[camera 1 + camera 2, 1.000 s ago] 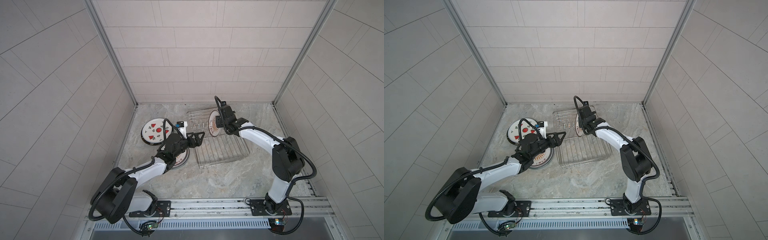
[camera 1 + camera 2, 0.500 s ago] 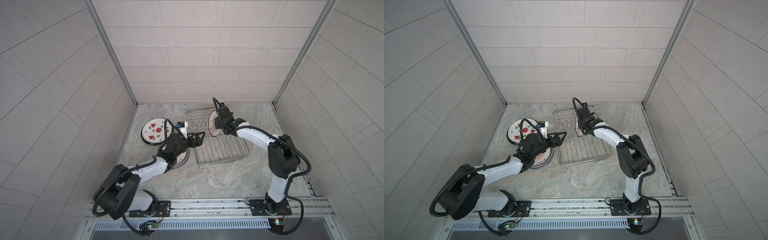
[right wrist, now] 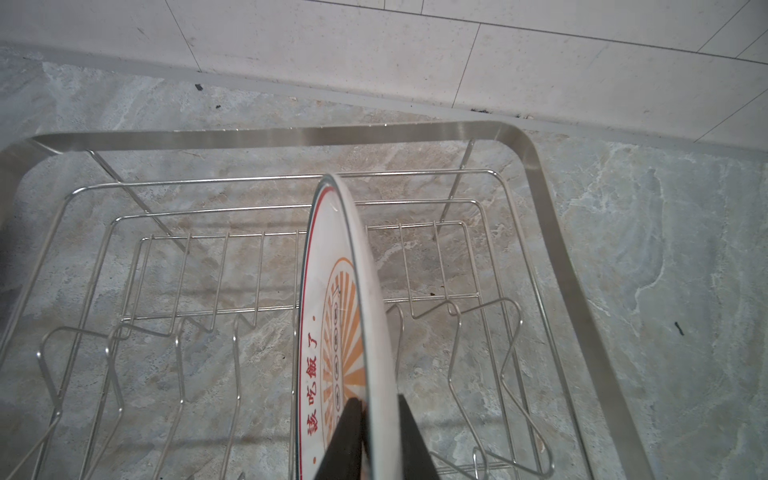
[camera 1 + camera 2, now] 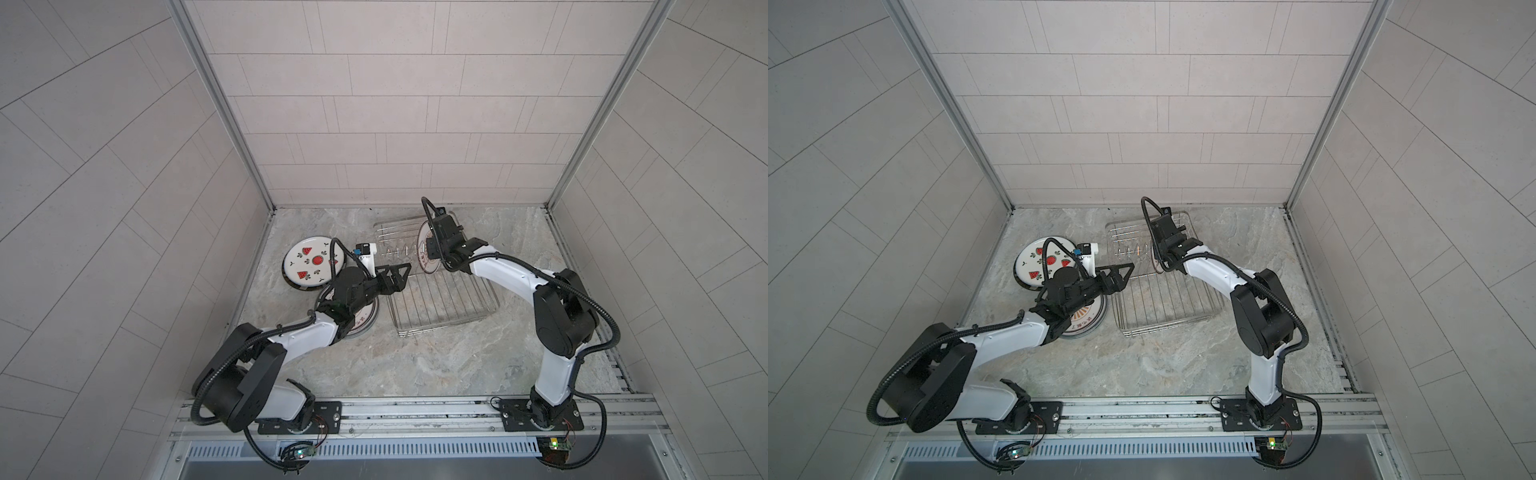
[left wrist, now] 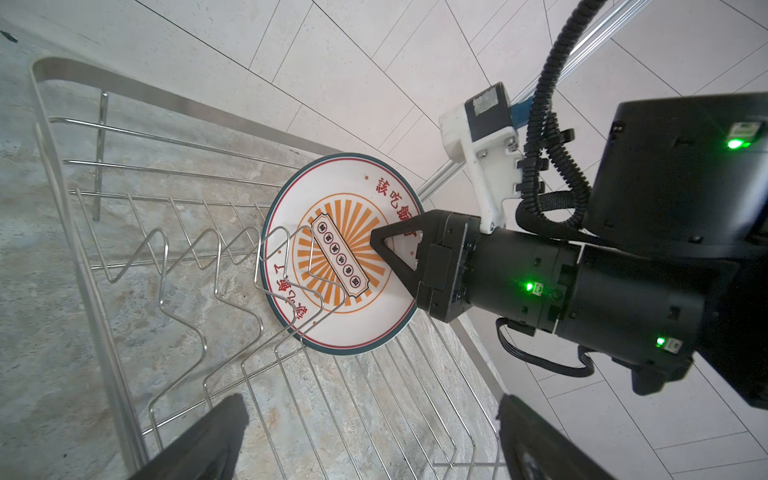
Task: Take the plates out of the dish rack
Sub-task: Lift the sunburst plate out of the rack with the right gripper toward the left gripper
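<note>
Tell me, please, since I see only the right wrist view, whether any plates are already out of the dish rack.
Observer: Yes. In both top views a watermelon plate lies flat on the marble surface, left of the dish rack.
Operator: Is it the only one out?
Observer: No. A second sunburst plate lies near it, mostly under the left arm.
Operator: Where is the left hand?
Observer: The left hand hangs open at the rack's left edge, holding nothing. It faces the upright plate that your right hand grips.
</note>
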Available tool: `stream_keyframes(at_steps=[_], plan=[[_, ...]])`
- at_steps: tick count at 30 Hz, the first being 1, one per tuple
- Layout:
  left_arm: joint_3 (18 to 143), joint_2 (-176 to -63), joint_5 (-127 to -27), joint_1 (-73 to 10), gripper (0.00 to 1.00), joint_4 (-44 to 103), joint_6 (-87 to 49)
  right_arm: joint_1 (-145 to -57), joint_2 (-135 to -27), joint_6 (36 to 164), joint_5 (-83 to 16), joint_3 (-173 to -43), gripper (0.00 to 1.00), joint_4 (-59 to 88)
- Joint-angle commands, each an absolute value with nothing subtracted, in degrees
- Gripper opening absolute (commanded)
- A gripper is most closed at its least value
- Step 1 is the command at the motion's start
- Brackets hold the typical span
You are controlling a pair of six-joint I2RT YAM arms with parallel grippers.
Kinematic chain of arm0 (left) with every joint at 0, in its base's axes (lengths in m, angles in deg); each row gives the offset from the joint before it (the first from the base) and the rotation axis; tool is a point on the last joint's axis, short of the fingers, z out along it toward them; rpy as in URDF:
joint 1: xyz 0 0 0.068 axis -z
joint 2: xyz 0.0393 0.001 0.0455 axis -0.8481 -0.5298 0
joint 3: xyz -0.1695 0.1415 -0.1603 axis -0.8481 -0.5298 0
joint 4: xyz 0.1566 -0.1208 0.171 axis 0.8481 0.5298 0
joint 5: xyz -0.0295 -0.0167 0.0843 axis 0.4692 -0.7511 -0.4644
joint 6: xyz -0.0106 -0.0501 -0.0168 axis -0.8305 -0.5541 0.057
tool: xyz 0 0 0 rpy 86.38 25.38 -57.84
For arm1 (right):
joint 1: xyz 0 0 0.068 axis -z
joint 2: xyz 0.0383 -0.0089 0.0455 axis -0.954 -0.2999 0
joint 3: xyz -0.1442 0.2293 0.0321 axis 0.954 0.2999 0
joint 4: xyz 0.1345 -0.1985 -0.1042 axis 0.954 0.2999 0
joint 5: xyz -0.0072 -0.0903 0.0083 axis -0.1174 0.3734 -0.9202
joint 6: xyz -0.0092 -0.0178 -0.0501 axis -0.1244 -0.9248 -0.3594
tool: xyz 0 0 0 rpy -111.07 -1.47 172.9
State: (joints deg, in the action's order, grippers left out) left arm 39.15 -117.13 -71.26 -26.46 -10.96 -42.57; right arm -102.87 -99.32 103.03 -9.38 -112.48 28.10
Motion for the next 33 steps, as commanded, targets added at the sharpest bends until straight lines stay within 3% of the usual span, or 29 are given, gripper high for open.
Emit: stream_keyframes(at_steps=[1,17,33], plan=[[39.1,-116.3,-72.2,-26.2,1.0,-13.4,-42.8,-103.1,-96.9,102.6,-7.1,-111.9,0.14,27.9],[37.3,-112.5,-73.6,-26.2,1.0,-11.9,-42.5,-105.1,-82.8,101.4,-2.1,-101.7,0.1,21.1],[31.9,-100.8,-74.4,-26.2,1.0,-9.8,-42.0,-106.3,-53.5,101.4,-1.1,-83.1,0.09,18.7]])
